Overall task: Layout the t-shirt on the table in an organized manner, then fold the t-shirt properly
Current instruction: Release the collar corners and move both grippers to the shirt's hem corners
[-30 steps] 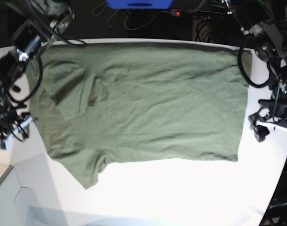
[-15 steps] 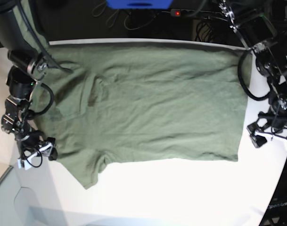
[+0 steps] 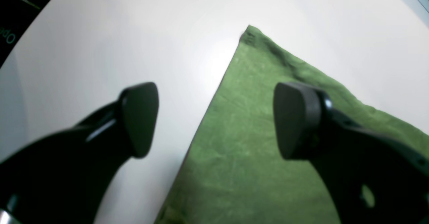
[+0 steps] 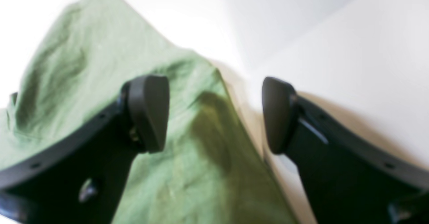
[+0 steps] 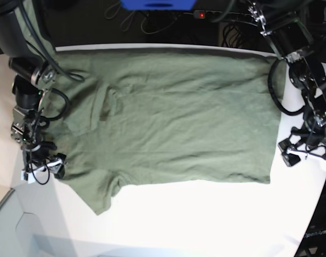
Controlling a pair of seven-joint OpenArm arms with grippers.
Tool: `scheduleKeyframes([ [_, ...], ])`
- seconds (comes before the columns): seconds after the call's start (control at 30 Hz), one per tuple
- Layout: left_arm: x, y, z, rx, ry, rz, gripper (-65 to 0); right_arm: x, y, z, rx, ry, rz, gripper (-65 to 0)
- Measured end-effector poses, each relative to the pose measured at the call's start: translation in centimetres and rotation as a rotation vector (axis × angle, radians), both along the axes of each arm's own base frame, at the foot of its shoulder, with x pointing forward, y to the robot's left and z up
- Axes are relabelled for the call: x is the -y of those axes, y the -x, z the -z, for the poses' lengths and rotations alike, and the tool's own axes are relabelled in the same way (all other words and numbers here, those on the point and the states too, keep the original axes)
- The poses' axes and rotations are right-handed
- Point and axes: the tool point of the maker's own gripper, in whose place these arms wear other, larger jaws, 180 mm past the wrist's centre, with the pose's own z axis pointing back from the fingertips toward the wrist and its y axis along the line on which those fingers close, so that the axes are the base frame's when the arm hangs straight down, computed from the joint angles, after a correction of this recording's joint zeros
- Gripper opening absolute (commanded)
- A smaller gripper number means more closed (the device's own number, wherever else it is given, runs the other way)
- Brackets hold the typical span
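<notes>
The olive-green t-shirt (image 5: 179, 118) lies spread flat on the white table (image 5: 205, 219), neck end to the left and hem to the right, with one sleeve (image 5: 101, 195) pointing toward the front. My right gripper (image 5: 45, 168) is open at the shirt's left edge, just above that sleeve. In the right wrist view its gripper (image 4: 214, 113) straddles the edge, one finger over the t-shirt (image 4: 83, 66), the other over the table (image 4: 335, 49). My left gripper (image 5: 291, 155) is open at the hem; its gripper (image 3: 214, 116) is well above the table, by the hem of the t-shirt (image 3: 251, 150) near the corner (image 3: 249, 31).
Black cables (image 5: 232, 21), a blue object (image 5: 157, 4) and a red light (image 5: 201, 14) sit behind the table's far edge. The table's curved edge (image 5: 318, 214) runs down the right side. A grey panel (image 5: 13, 225) adjoins the front left.
My right arm came in toward the shirt's left edge near the lower sleeve, and its jaws opened wider. The left gripper shifted slightly toward the hem.
</notes>
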Motion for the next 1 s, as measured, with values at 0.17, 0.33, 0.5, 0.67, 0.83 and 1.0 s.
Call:
scheduleKeyframes([
  [0.17, 0.0, 0.2, 0.3, -0.008, 0.001, 0.0, -12.8, -1.1, 0.3, 1.2, -0.016, 0.006, -0.038, -30.6],
  [0.33, 0.0, -0.1, 1.6, -0.034, 0.03, -0.005, -12.8, -2.9, 0.3, 1.9, -0.048, 0.064, -0.129, -42.7],
  [0.5, -1.1, -1.6, 4.2, -0.03, 0.064, -0.052, -12.8, -3.1, 0.4, 2.1, -0.057, 0.069, -0.138, -59.3],
  [0.67, 0.8, -4.5, 7.4, -0.068, 0.031, 0.026, -12.8, -2.6, 0.6, 2.1, -0.062, 0.07, -0.134, -65.0],
  [0.83, 1.9, -7.8, 9.0, -0.071, -0.012, 0.081, -12.8, -2.5, 0.6, 2.1, -0.062, 0.07, -0.134, -65.0],
  [1.0, 1.2, -9.3, 11.3, -0.117, -0.035, 0.072, -12.8, -2.3, 0.7, 2.1, -0.065, 0.072, -0.134, -65.0],
])
